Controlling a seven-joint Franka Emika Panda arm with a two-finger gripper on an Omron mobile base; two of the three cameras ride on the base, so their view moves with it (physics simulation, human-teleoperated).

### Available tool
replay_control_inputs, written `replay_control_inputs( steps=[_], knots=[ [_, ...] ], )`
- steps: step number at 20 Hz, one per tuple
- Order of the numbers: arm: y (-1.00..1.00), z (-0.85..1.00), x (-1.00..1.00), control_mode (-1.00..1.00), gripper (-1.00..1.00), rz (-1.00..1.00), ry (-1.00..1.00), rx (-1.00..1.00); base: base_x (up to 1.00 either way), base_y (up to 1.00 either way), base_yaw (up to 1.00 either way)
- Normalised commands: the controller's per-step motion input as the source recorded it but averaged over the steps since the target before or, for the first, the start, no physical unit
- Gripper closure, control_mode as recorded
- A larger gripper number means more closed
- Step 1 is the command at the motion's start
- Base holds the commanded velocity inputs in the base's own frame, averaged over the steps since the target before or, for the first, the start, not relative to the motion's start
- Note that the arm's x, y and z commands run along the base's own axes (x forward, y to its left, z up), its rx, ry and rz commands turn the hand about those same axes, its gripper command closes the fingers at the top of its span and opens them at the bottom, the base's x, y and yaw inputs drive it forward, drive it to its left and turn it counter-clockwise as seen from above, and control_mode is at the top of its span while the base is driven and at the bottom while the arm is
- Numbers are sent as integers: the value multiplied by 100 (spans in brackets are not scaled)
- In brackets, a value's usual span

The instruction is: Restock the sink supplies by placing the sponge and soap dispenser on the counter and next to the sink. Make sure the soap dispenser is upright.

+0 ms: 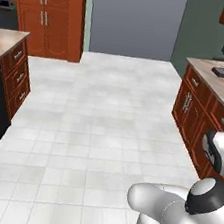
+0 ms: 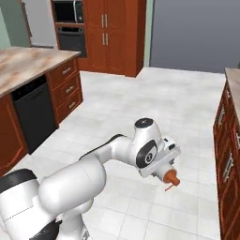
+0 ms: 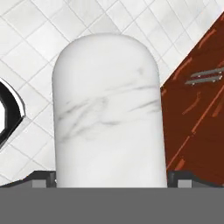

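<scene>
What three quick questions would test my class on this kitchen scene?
1. The soap dispenser's pump top is: A green, B orange-red, C blue?
2. True or false: the bottle stands on the floor.
3. Fill in: the bottle sits between the robot's two ____.
Key: 1 B. 2 false: it is held above the floor. 3 fingers.
</scene>
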Motion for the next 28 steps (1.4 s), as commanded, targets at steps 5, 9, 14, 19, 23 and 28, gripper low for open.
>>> replay_control_inputs(
  steps=[5, 9, 14, 19, 23, 28],
  knots=[
    [0, 0, 0, 100, 100, 0, 0, 0, 1, 60, 74],
    [0, 0, 0, 100, 100, 0, 0, 0, 13, 58, 68],
    [0, 0, 0, 100, 100, 0, 0, 0, 37, 33, 66],
    [0, 0, 0, 100, 100, 0, 0, 0, 60, 9, 67],
    [0, 0, 0, 100, 100, 0, 0, 0, 70, 4, 65],
    [0, 0, 0, 100, 100, 0, 0, 0, 100, -24, 56]
  ],
)
